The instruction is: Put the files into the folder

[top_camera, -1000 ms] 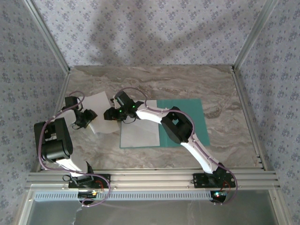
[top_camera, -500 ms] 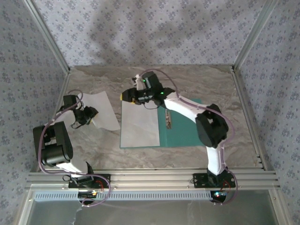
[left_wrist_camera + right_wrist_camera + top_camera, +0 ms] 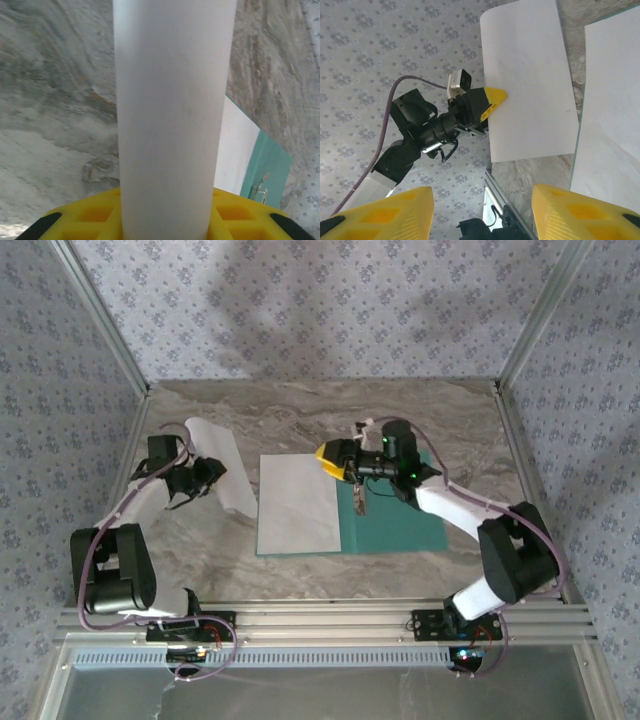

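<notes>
Two files show, and only one is in the folder. The first file point(image 3: 298, 505) lies flat inside the open folder point(image 3: 400, 525), covering its left leaf. A thin teal edge shows along the file's near side. The folder's right leaf is bare except for the clip point(image 3: 360, 498) by the centre fold.

The second file point(image 3: 220, 460) is outside the folder, to its left over the table point(image 3: 450, 410). It is curled, and its near corner is just beside the folder's left edge. The left gripper point(image 3: 203, 476) is clenched on this file's edge. In the left wrist view the sheet rises in a curve from between the yellow fingers point(image 3: 237, 215).

The right gripper point(image 3: 335, 460) hovers near the folder's far edge, close to the centre fold. Its jaws are spread wide with nothing between them.
</notes>
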You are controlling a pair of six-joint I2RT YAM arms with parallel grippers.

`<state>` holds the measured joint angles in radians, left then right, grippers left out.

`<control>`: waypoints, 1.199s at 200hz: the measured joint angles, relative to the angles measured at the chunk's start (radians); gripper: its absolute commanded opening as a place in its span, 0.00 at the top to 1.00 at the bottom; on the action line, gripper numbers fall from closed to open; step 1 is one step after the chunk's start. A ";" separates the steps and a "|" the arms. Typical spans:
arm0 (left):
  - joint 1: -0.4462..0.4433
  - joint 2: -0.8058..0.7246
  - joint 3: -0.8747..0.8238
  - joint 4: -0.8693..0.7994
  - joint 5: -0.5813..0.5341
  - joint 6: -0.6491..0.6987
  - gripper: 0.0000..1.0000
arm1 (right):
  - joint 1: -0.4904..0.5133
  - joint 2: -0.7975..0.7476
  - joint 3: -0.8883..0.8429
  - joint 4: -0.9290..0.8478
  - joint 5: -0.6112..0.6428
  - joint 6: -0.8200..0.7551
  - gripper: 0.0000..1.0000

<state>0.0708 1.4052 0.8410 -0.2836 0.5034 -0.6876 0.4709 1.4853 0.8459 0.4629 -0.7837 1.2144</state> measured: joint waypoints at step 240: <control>-0.527 -0.153 0.365 0.007 0.065 -0.240 0.68 | -0.098 -0.294 -0.348 0.479 -0.036 0.437 0.25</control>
<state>-0.4564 1.2518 1.2064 -0.2768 0.5686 -0.9279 0.3733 1.1908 0.4976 0.9417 -0.8196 1.6516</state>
